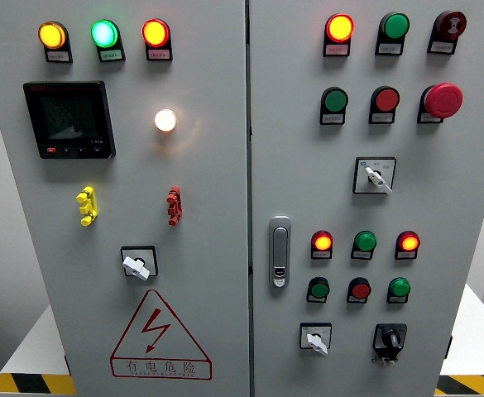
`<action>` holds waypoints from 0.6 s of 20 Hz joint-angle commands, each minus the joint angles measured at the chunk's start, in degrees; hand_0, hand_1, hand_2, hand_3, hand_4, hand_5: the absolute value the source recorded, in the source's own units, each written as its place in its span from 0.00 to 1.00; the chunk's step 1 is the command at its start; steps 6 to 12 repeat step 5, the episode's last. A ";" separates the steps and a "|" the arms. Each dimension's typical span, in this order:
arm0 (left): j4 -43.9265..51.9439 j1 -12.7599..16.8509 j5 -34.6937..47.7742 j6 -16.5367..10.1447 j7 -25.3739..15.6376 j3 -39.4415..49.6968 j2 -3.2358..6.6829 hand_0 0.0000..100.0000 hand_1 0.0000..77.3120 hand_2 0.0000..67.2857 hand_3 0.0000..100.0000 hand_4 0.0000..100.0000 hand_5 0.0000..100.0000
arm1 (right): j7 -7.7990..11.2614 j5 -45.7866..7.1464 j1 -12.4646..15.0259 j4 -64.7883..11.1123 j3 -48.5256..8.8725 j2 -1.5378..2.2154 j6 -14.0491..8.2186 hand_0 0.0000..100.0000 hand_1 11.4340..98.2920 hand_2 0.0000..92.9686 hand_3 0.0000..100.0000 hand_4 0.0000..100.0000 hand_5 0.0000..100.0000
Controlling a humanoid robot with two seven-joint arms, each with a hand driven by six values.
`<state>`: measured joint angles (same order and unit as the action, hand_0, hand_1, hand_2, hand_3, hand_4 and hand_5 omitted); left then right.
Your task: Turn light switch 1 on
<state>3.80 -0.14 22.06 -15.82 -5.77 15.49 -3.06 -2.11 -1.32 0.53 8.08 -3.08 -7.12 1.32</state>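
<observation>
Facing the robot: a big grey cabinet (208,248) with two doors filled the head view.
Hands: neither hand showed, so I could not tell if the fingers were apart or together, and no place could be told from a hand.
Far left, top: three round lamps glowed, an orange lamp (51,35), a green lamp (104,33) and a red lamp (155,32).
Below them: a black screen (68,118) sat beside a glowing white light (165,120).
Lower down: a yellow clip (86,205) and a red clip (173,205) stood apart.
Left door switch: a white knob switch (136,263) sat above a red warning triangle (159,335).
Middle: a silver door handle (280,251) was on the right door, near the gap.
Right door, top: coloured buttons sat in two rows, ending with a big red push button (443,100).
Right door switches: an upper switch (375,175), a lower white switch (315,338) and a black knob switch (389,339).
Between them: small lamps (365,241) glowed over small buttons (358,289).
Light switch 1: I could not tell which switch it was.
</observation>
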 commanded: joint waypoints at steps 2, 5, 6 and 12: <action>-0.10 0.05 0.00 0.00 0.50 -0.90 -0.55 0.00 0.00 0.12 0.00 0.00 0.00 | 0.00 0.00 0.00 0.00 0.00 0.00 0.00 0.00 0.10 0.00 0.20 0.19 0.10; -0.19 0.05 -0.09 0.09 0.50 -1.16 -0.63 0.00 0.00 0.10 0.00 0.00 0.00 | 0.00 0.00 0.00 0.00 0.00 0.00 -0.09 0.00 0.10 0.00 0.20 0.19 0.10; -0.19 0.05 -0.09 0.09 0.50 -1.16 -0.63 0.00 0.00 0.10 0.00 0.00 0.00 | 0.00 0.00 0.00 0.00 0.00 0.00 -0.09 0.00 0.10 0.00 0.20 0.19 0.10; -0.19 0.05 -0.09 0.09 0.50 -1.16 -0.63 0.00 0.00 0.10 0.00 0.00 0.00 | 0.00 0.00 0.00 0.00 0.00 0.00 -0.09 0.00 0.10 0.00 0.20 0.19 0.10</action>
